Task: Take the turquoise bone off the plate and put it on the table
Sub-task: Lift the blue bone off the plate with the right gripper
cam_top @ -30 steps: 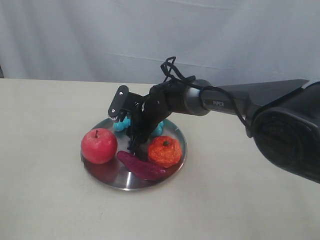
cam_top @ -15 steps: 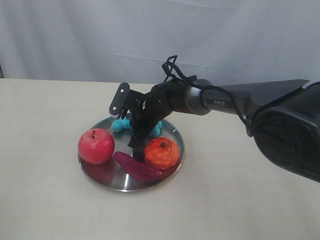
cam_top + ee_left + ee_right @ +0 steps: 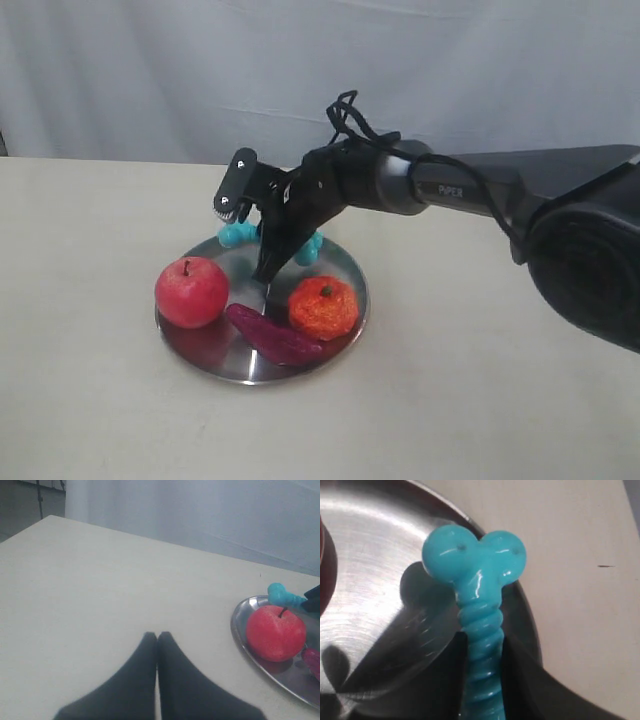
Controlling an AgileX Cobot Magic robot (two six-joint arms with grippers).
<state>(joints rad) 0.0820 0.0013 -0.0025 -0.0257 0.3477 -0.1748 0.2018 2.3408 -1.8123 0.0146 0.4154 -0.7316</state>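
Exterior view: the right arm stretches in low from the right, wrist bent down, and its right hand (image 3: pixel 254 233) pinches the turquoise bone (image 3: pixel 237 236) over the far rim of the plate (image 3: pixel 347 265). An apple (image 3: pixel 191 291), an orange (image 3: pixel 324 307) and a dark purple piece (image 3: pixel 272 335) lie on the plate, which sits on the table (image 3: pixel 100 220).

Left wrist view: the left hand (image 3: pixel 157 636) (unseen from outside) hovers over bare table beside the plate, fingertips pressed together, holding nothing.

Right wrist view: dark fingers (image 3: pixel 440 680) clamp the ribbed shaft, and the knobbed end juts over the rim, its shadow on the metal (contact with the plate cannot be told).
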